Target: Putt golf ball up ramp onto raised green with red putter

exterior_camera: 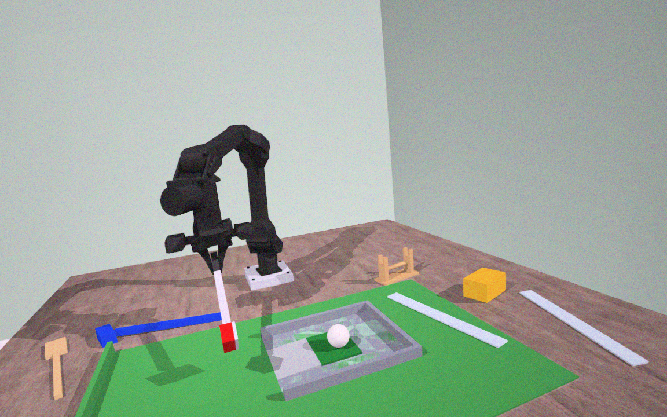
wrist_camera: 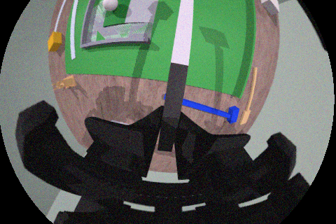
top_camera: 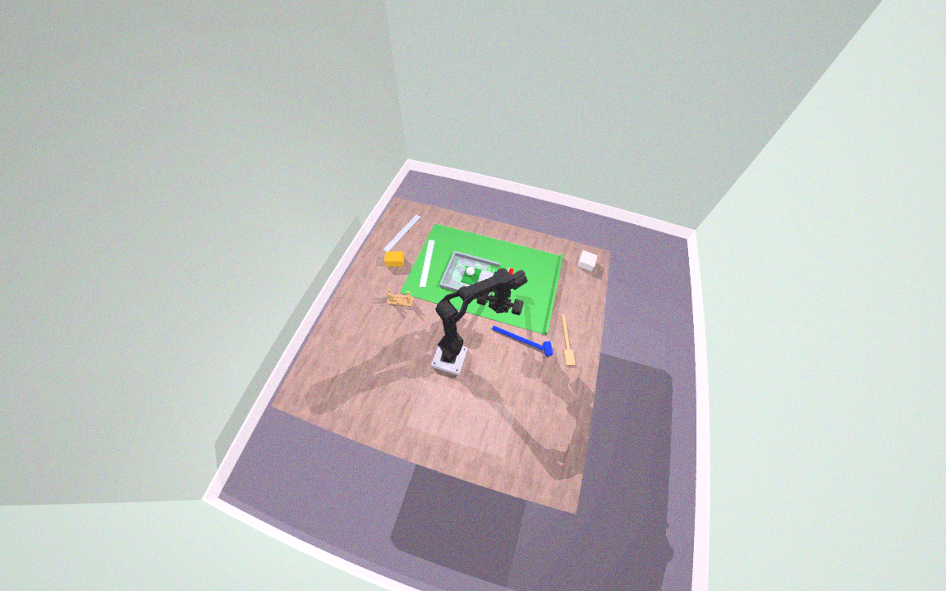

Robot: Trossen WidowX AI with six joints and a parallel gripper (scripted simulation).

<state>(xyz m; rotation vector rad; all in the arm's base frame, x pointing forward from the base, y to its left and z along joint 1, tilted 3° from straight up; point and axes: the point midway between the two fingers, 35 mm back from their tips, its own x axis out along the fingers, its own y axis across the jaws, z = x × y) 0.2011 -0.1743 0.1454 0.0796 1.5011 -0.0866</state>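
the gripper [exterior_camera: 215,258] is clamped on the red putter [exterior_camera: 223,304], whose red head hangs just above the green mat [exterior_camera: 444,378]. best to hold it steady and lifted, well apart from the tray. to its right, the golf ball [exterior_camera: 338,335] sits on the raised green [exterior_camera: 337,348], inside the grey walls.

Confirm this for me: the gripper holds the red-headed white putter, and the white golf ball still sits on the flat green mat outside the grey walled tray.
Not quite. The gripper does hold the red-headed white putter, but the white golf ball rests on the dark green raised pad inside the grey walled tray, as the exterior view shows.
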